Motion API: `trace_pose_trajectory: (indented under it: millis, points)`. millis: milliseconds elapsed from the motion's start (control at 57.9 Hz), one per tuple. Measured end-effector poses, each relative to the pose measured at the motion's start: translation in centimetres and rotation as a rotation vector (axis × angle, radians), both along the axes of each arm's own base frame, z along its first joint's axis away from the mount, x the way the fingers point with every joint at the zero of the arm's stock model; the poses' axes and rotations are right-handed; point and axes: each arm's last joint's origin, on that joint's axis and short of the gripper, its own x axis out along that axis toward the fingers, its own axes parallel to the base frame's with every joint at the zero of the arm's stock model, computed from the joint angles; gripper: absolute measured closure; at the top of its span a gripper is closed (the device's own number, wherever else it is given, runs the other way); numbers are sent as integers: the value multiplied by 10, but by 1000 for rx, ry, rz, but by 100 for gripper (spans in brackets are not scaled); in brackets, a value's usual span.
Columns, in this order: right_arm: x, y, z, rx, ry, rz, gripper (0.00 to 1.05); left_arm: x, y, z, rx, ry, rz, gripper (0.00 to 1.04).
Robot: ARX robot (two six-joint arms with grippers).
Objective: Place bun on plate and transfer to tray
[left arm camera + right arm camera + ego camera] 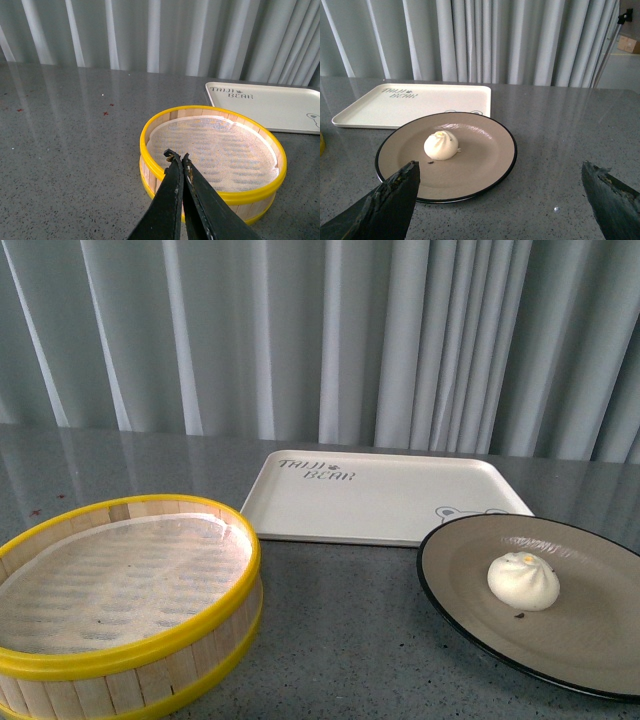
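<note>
The white pleated bun (523,580) sits on the beige-grey, black-rimmed plate (600,640) at the front right of the grey table. It also shows in the right wrist view (441,145), on the plate (485,155). The cream tray (380,495) lies empty behind the plate, and also shows in the right wrist view (420,102). My right gripper (500,172) is open wide and empty, held near the plate's rim with one finger over the plate and the other over the table. My left gripper (178,157) is shut and empty, above the near rim of the steamer basket. Neither arm shows in the front view.
An empty yellow-rimmed bamboo steamer basket (120,590) with a white liner stands at the front left; the left wrist view shows it (215,155) beside the tray (270,105). Grey curtains hang behind the table.
</note>
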Motion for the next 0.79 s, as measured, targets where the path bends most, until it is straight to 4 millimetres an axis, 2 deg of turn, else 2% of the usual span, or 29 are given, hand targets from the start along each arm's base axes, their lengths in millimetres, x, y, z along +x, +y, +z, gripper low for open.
trace_pose_trajectory:
  millis: [259, 449, 570, 760, 795]
  points:
    - [0, 0, 0, 0, 0, 0, 8, -13, 0, -3, 0, 9, 0, 101]
    - [0, 0, 0, 0, 0, 0, 8, -14, 0, -3, 0, 6, 0, 101]
    - [0, 0, 0, 0, 0, 0, 8, -14, 0, -3, 0, 6, 0, 81]
    - [0, 0, 0, 0, 0, -1, 8, -14, 0, -3, 0, 6, 0, 41]
    - [1, 0, -1, 15, 19, -50, 8, -14, 0, -3, 0, 6, 0, 36]
